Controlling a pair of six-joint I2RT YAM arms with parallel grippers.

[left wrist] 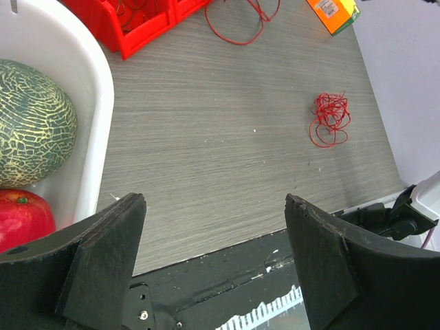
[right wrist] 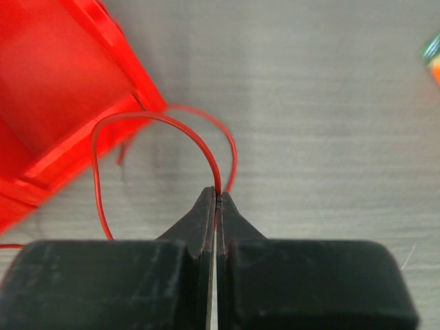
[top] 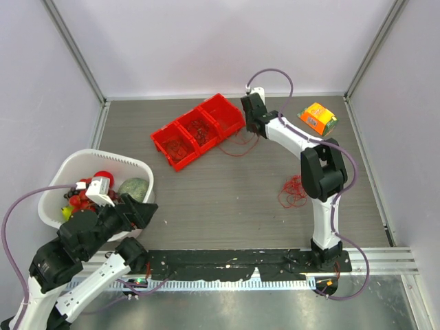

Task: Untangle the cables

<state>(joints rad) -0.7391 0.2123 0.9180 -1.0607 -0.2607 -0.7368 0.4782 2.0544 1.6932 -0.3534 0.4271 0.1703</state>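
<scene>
The left end effector (top: 139, 208) (left wrist: 213, 210) hangs over the near-left corner of the worktop (top: 227, 213), its jaws spread wide with nothing between them. At its 9 o'clock, just beside it, stands a white basket (top: 103, 157) (left wrist: 103, 89) holding a netted melon (top: 134, 187) (left wrist: 31, 124) and a red fruit (left wrist: 20, 216).

Toward 3 o'clock from that end effector, a red wire clump (top: 294, 191) (left wrist: 330, 118) lies on the bare grey worktop. It is a small scribble of loops at 9 o'clock of the right arm's upright link, well apart from the other wires.

Farther back, the right end effector (top: 256, 134) (right wrist: 217, 196) is pinched tight on a red wire loop (top: 237, 146) (left wrist: 237, 24) (right wrist: 155, 122). In the wrist view the strand is clamped at the very fingertips, arches away and curves back down to the worktop.

At 10 o'clock of this end effector, the loop passes the corner of a red three-compartment bin (top: 223, 103) (left wrist: 137, 34) (right wrist: 62, 69), which lies slantwise. More thin wires (top: 200, 129) sit inside the bin's compartments.

An orange carton (top: 317, 118) (left wrist: 333, 14) rests at 3 o'clock of the right end effector, near the far-right wall.
</scene>
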